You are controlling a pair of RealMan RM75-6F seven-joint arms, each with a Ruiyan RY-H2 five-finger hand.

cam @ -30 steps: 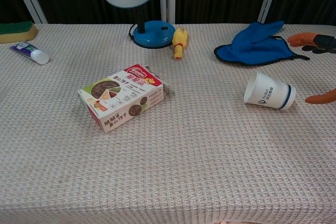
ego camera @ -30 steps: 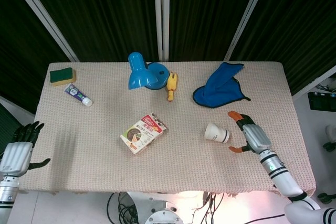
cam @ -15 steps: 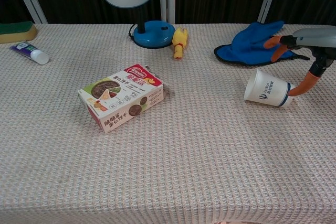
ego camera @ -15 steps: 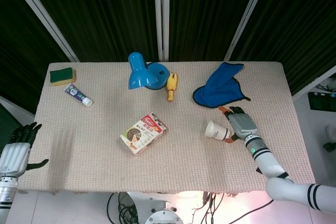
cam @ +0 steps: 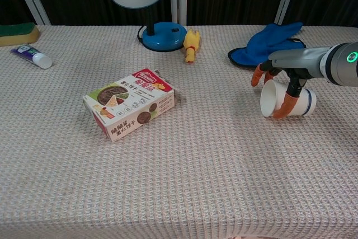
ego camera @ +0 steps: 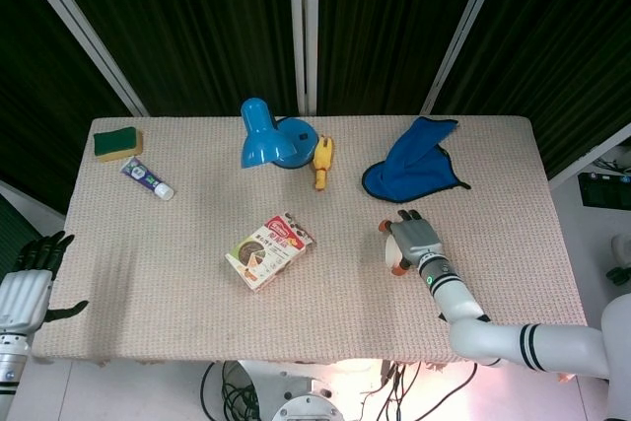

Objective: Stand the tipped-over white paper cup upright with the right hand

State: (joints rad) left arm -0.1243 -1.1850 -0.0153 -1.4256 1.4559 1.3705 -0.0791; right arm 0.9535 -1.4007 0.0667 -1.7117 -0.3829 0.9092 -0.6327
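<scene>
The white paper cup (cam: pixel 305 101) lies on its side at the right of the table, its mouth facing left. My right hand (cam: pixel 281 75) is wrapped over it: the thumb crosses the cup's near side and the other fingers curl over the far side by the rim. From the head view the right hand (ego camera: pixel 414 239) covers most of the cup (ego camera: pixel 392 250). My left hand (ego camera: pixel 30 283) hangs off the table's left edge with fingers apart, holding nothing.
A snack box (cam: pixel 131 102) lies mid-table. At the back stand a blue desk lamp (ego camera: pixel 268 135), a yellow toy chicken (cam: pixel 191 44) and a blue cloth (cam: pixel 272 46) just behind the cup. A tube (ego camera: pixel 148 178) and a green sponge (ego camera: pixel 117 142) are far left.
My right hand has moved left from beside the cup's base onto the cup and partly closed its fingers around it. The cup still lies on its side. The left hand has barely shifted.
</scene>
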